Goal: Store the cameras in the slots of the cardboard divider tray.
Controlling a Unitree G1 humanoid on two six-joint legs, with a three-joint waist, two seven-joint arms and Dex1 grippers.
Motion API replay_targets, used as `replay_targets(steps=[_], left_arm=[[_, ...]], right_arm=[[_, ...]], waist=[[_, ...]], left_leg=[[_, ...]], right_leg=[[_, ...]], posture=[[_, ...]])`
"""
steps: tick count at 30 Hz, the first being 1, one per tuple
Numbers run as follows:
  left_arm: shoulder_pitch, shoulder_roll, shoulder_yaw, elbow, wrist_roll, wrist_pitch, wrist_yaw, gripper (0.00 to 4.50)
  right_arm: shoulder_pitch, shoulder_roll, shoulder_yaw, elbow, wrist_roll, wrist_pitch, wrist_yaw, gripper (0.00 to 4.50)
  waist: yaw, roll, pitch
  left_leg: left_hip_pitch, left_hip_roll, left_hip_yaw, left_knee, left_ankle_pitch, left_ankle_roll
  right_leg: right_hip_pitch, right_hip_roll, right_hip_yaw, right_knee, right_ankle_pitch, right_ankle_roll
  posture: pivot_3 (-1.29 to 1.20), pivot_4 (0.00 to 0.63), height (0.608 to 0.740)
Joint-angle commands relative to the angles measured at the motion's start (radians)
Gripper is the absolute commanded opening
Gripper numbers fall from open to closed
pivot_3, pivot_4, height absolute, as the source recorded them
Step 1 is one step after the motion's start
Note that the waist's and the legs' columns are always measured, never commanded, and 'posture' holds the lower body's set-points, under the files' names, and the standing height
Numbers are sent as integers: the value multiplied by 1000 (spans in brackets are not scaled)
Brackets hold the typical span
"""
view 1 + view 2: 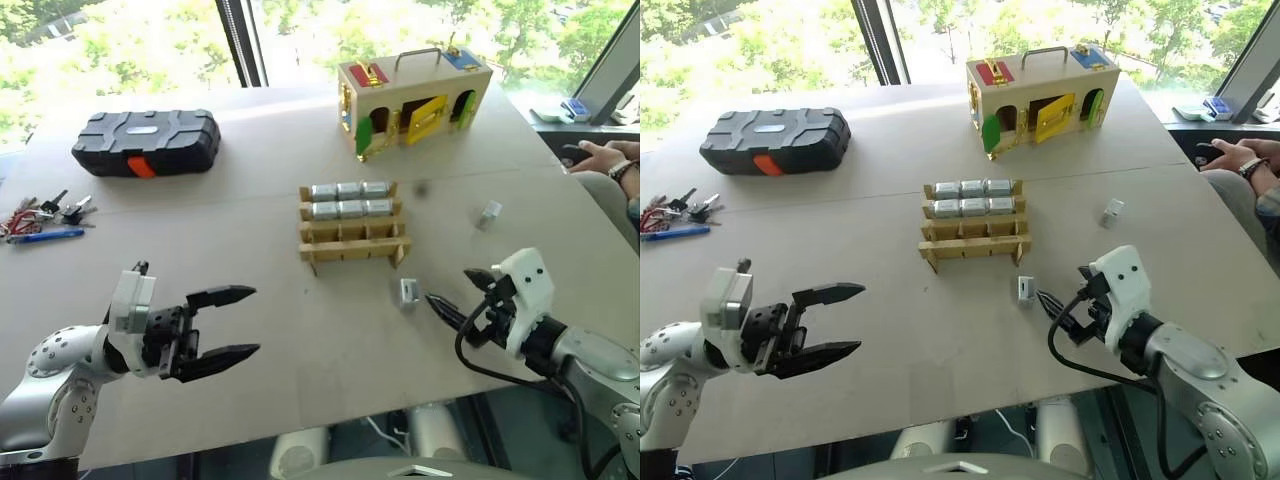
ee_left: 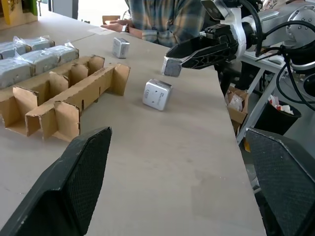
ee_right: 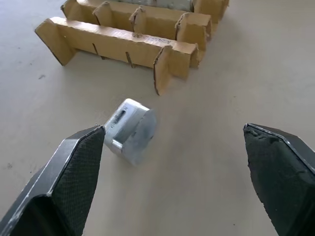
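The cardboard divider tray (image 1: 352, 240) lies mid-table; its two far rows hold several silver cameras (image 1: 348, 199), and its two near rows are bare. One loose camera (image 1: 407, 292) lies just off the tray's near right corner, tipped on the table (image 3: 130, 130). Another camera (image 1: 490, 212) lies farther right. My right gripper (image 1: 455, 295) stands open just right of the near camera, with that camera between and ahead of its fingers (image 3: 74, 167). In the left wrist view a third block (image 2: 171, 66) shows by the right gripper's tips. My left gripper (image 1: 230, 322) is open, low at the front left, pointing toward the tray.
A black plastic case (image 1: 147, 142) sits at the far left, with keys and a blue pen (image 1: 45, 218) at the left edge. A wooden box with coloured doors (image 1: 412, 95) stands behind the tray. A person's hand (image 1: 600, 158) rests at the table's right edge.
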Motion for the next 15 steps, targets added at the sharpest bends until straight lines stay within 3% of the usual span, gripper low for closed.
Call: replay_targets(steps=[1,15], left_arm=[[2,8,10,-13,-7,-20,-21,4500],[-11,-7,-12,-18,-9,-44,-21,4500]], right_arm=[[12,-65,-105,13,-18,-29,26,4466],[-64,-214,-148,294,-27,40,120,4466]], waist=[[0,0,0],[-1,0,0]], left_leg=[[0,0,0,0,0,0],[0,0,1,0,0,0]], right_leg=[[0,0,0,0,0,0],[0,2,1,0,0,0]], posture=[[0,150,740],[0,150,740]])
